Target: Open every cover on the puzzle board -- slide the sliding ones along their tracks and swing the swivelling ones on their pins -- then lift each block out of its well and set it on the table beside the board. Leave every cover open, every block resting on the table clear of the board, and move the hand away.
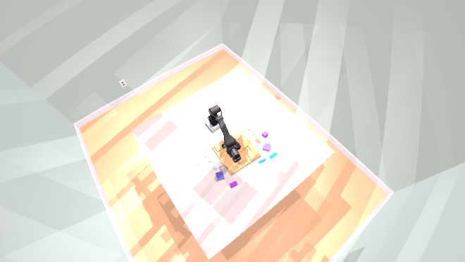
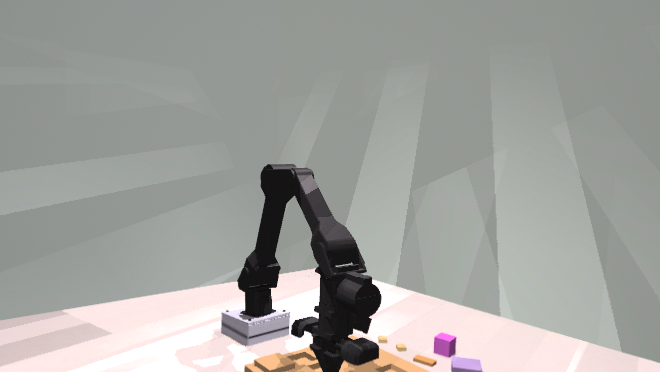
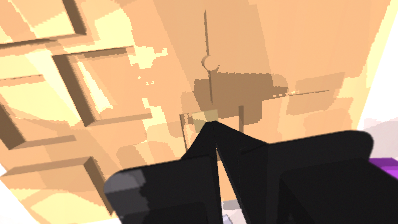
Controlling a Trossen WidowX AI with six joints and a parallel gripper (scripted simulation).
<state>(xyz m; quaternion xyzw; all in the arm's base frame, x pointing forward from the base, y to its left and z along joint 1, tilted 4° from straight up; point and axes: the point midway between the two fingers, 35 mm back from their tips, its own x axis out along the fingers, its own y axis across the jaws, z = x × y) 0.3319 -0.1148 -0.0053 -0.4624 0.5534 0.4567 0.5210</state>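
Note:
The orange puzzle board lies on the white table in front of the arm's base. My gripper is shut with nothing between the fingers. It points down with its tips just over the board's middle. In the wrist view the tips are at a small pale square, below a flat cover with a round pin. Open wells with dark walls show at the left of the board. A magenta cube and a lavender block lie on the table right of the board.
Two cyan pieces lie right of the board. A blue-violet block and a purple block lie in front of it. Small tan and orange bits are scattered near the magenta cube. The arm's grey base stands behind the board.

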